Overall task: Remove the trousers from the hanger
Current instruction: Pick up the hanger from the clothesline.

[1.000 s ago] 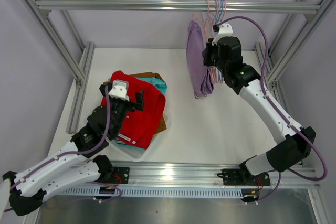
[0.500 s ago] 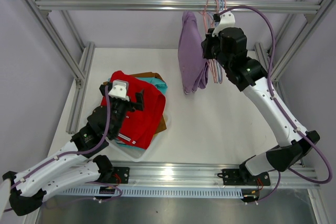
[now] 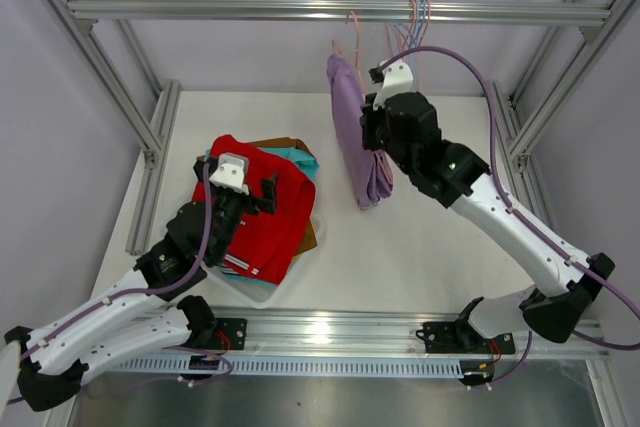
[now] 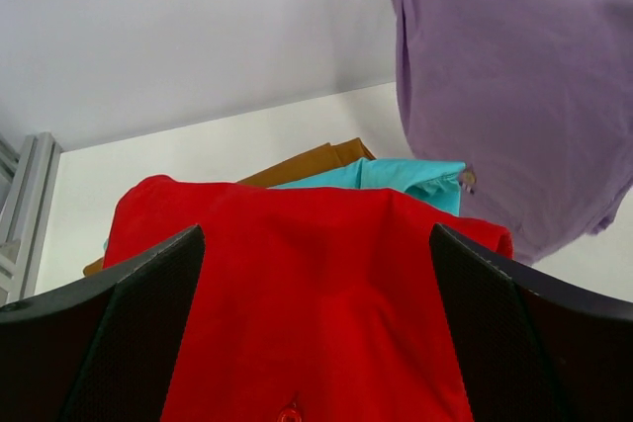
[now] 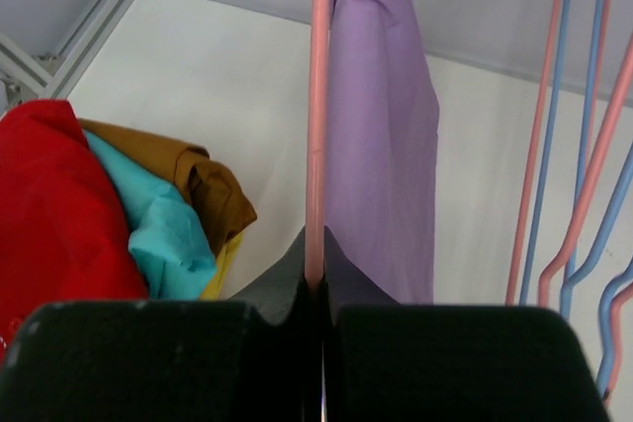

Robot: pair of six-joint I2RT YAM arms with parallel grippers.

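Observation:
The lilac trousers (image 3: 352, 127) hang folded over a pink hanger (image 5: 317, 116), off the rail now. My right gripper (image 3: 375, 132) is shut on the pink hanger's wire (image 3: 350, 22) and holds it with the trousers (image 5: 381, 135) above the table centre. The red trousers (image 3: 265, 212) lie on top of a pile at the left, over teal (image 3: 300, 159), brown (image 3: 283, 144) and yellow (image 5: 220, 266) ones. My left gripper (image 3: 240, 202) is open and empty, well above the red trousers (image 4: 307, 303). The lilac trousers also show in the left wrist view (image 4: 514, 86).
Several empty pink and blue hangers (image 3: 418, 17) hang on the top rail (image 3: 250, 10); they show beside the held hanger (image 5: 569, 145). The pile rests in a white tray (image 3: 245, 292). Frame posts (image 3: 150, 147) stand left and right.
My right gripper has lifted the pink hanger with the lilac trousers off the rail and carried it left and toward the near side. The left arm has not moved.

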